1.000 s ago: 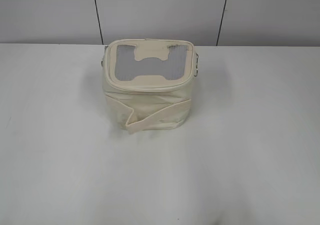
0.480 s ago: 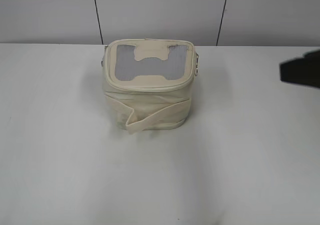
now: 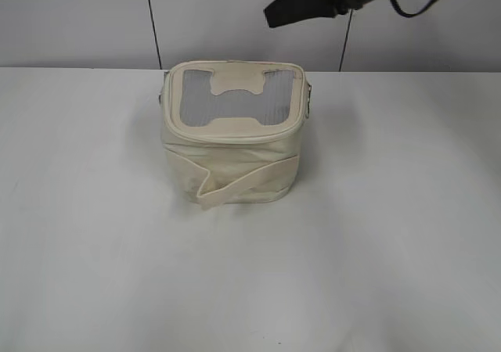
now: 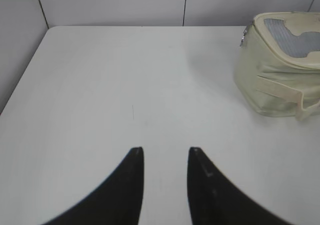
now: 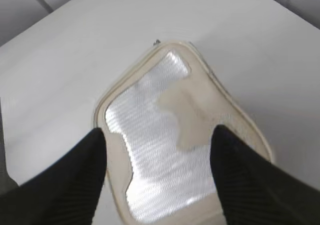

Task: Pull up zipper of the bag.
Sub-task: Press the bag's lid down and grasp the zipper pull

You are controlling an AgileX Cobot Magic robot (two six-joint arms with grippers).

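The boxy cream soft bag (image 3: 232,133) sits centre-frame on the white counter (image 3: 391,235), lid closed, contents hidden. Right tool (image 5: 157,135) spread above its greyish window; left tool (image 4: 165,152) spread.

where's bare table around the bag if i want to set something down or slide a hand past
The table is bare left of the bag, in front of it toward the camera, and on its right. The left gripper hangs open over the left patch. Tightest spot: above the lid, where the right gripper is spread open.
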